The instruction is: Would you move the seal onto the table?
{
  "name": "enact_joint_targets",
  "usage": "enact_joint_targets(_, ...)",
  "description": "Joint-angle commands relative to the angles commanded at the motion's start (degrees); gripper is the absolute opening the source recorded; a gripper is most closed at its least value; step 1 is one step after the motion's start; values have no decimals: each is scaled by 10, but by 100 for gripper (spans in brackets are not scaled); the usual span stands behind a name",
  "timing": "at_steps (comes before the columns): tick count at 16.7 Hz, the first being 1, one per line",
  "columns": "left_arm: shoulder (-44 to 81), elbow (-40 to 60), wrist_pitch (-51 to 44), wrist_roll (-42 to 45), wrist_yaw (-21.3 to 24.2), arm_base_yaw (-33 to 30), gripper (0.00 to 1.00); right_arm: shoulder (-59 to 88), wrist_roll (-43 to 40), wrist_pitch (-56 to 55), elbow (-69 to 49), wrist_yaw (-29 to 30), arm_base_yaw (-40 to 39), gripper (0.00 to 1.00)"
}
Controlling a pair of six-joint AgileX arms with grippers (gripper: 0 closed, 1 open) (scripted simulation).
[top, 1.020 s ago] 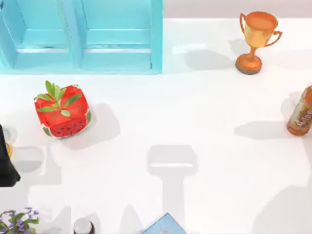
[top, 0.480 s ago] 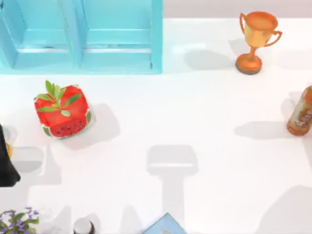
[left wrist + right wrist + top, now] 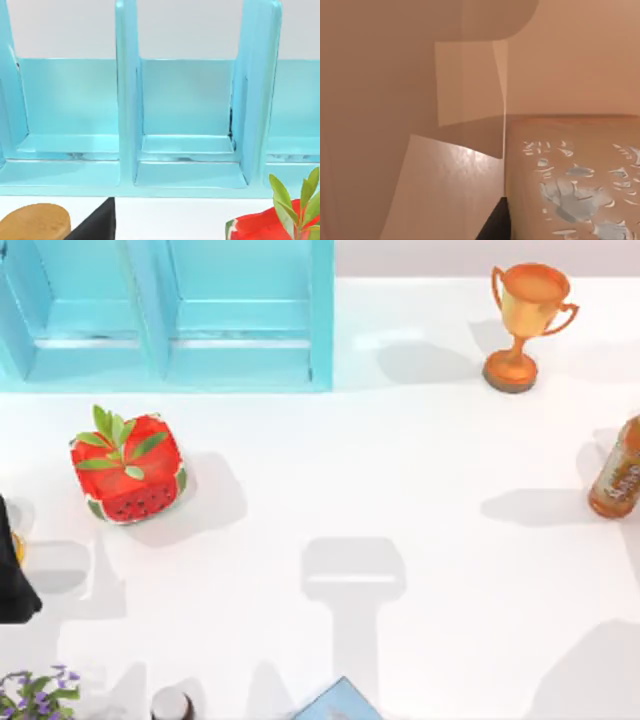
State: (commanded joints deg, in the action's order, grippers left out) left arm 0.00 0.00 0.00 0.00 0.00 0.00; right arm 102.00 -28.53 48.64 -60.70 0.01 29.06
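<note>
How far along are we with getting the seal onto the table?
Done: nothing reads as finished yet. In hand: the left gripper is at the left edge of the table, facing the blue cabinet, and the seal lies close against the right one. I cannot tell whether it is gripped or resting. Left: probably set the seal down on the white tabletop and back the arm away.

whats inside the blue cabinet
The compartments of the light-blue cabinet facing the left wrist camera look empty, bare floors and back walls. Anything beyond those compartments cannot be seen.
</note>
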Motion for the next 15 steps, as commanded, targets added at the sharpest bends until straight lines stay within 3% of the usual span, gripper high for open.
enact_joint_targets(2, 0, 0, 0, 0, 0, 0, 100, 0, 0, 0, 0, 0, 0, 2)
enact_joint_targets(3, 0, 0, 0, 0, 0, 0, 100, 0, 0, 0, 0, 0, 0, 0)
enact_joint_targets(12, 0, 0, 0, 0, 0, 0, 100, -2, 2, 1, -1, 0, -1, 0)
enact_joint_targets(15, 0, 0, 0, 0, 0, 0, 100, -8, 40, 34, -27, 6, -31, 0)
